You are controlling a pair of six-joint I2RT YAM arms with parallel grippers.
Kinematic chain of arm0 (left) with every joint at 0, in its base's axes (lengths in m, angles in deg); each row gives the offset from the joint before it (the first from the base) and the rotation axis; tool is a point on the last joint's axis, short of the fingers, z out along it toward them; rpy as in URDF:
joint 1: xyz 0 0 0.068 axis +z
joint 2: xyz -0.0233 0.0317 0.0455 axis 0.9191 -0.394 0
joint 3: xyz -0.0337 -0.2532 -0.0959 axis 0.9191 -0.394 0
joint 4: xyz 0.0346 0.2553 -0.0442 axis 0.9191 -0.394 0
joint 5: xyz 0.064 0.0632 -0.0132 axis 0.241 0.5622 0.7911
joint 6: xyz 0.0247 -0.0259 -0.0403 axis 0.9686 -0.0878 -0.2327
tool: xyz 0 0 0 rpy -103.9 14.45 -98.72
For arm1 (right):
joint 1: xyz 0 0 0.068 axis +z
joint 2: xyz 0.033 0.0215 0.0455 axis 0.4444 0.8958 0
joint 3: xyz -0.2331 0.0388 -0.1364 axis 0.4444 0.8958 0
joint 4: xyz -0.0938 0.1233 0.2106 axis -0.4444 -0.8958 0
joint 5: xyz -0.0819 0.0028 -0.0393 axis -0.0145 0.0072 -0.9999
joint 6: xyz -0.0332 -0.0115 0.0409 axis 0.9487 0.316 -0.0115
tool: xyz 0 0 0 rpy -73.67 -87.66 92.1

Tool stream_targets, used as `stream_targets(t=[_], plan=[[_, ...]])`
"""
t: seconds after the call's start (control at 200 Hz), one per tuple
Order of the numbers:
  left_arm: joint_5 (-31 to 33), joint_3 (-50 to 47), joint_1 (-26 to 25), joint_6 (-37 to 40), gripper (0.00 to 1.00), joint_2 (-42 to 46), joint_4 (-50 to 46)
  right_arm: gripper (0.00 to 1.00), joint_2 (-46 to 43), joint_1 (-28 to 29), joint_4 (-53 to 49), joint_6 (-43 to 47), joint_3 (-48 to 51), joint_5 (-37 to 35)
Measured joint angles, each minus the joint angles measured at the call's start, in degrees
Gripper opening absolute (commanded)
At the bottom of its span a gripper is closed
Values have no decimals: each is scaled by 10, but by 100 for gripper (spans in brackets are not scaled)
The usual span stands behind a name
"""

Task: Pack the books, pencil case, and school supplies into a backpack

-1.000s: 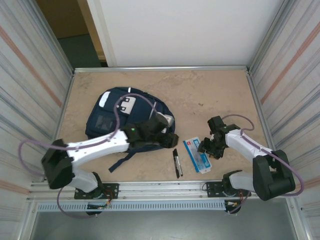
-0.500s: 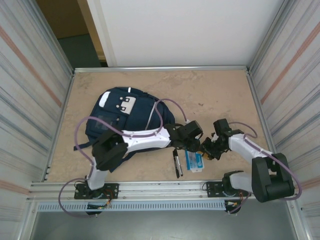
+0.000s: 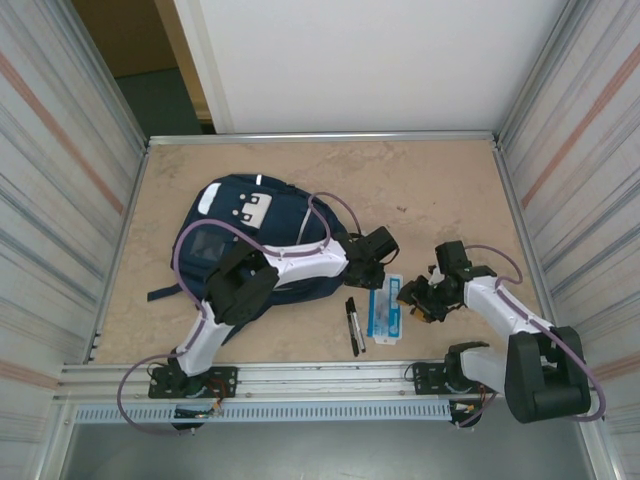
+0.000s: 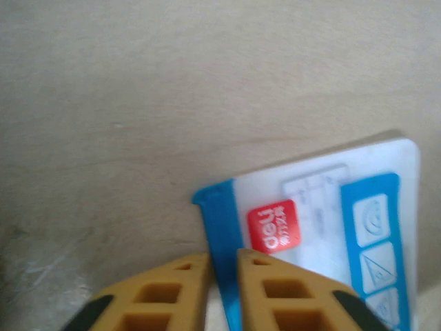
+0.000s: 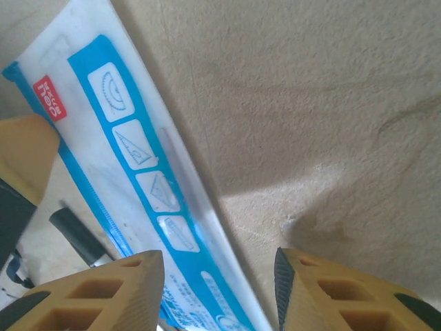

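The flat blue-and-white box (image 3: 386,312) with a red corner mark (image 4: 274,225) lies on the table just right of the backpack. My left gripper (image 3: 381,277) (image 4: 224,267) is shut on the box's blue edge at the red-marked end. My right gripper (image 3: 413,298) (image 5: 215,265) stands open at the other end, its jaws straddling the box's (image 5: 148,179) long side. Two black pens (image 3: 354,323) lie side by side left of the box; one pen (image 5: 76,234) shows beyond it. The navy backpack (image 3: 285,225) lies flat at centre left, the left arm reaching across it. The books and pencil case are out of view.
Corrugated walls (image 3: 60,180) close in the tan table (image 3: 430,190) on the left and right. A metal rail (image 3: 320,375) runs along the near edge by both arm bases. A backpack strap (image 3: 165,293) trails left. The left arm's cable (image 3: 335,215) loops over the backpack.
My left arm swung right from the backpack to the box and shut on its end. The box turned and slid left. My right gripper narrowed slightly at the box.
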Motion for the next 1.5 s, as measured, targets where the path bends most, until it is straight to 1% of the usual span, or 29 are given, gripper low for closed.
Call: stream_targets(t=[0.11,0.195,0.251,0.346,0.441,0.541,0.697,0.852,0.927,0.982,1.067,1.153,1.243,1.398,1.438,1.498], plan=[[-21,0,12,0,6,0,3,55,24,16,7,11,-6,-1],[-27,0,17,0,4,0,4,58,33,23,11,13,-10,2],[-27,0,18,0,4,0,5,58,39,23,16,17,-11,13],[-29,0,19,0,2,-1,5,56,45,23,30,23,-10,34],[-37,0,22,-2,2,-2,6,53,52,28,73,26,0,73],[-45,-2,26,-10,1,-2,11,52,57,41,110,28,10,103],[-59,-8,34,-16,0,-2,24,49,57,57,148,28,24,123],[-71,-12,38,-25,0,-1,31,47,48,60,189,19,40,136],[-77,-14,41,-30,0,-1,33,42,33,60,205,5,49,150],[-86,-16,45,-35,0,-1,36,36,23,61,216,-4,50,161],[-101,-18,50,-40,0,-1,39,22,0,66,229,-24,50,164],[-110,-18,54,-42,0,-1,40,15,-27,69,231,-35,50,161],[-118,-19,57,-42,0,-1,42,0,-47,69,224,-39,50,152],[-113,-13,62,-38,2,-1,42,0,-48,69,203,-47,50,129],[-111,-10,66,-37,4,-1,42,0,-44,69,202,-47,50,127],[-109,-4,71,-32,11,-1,42,0,-36,71,196,-47,49,120]])
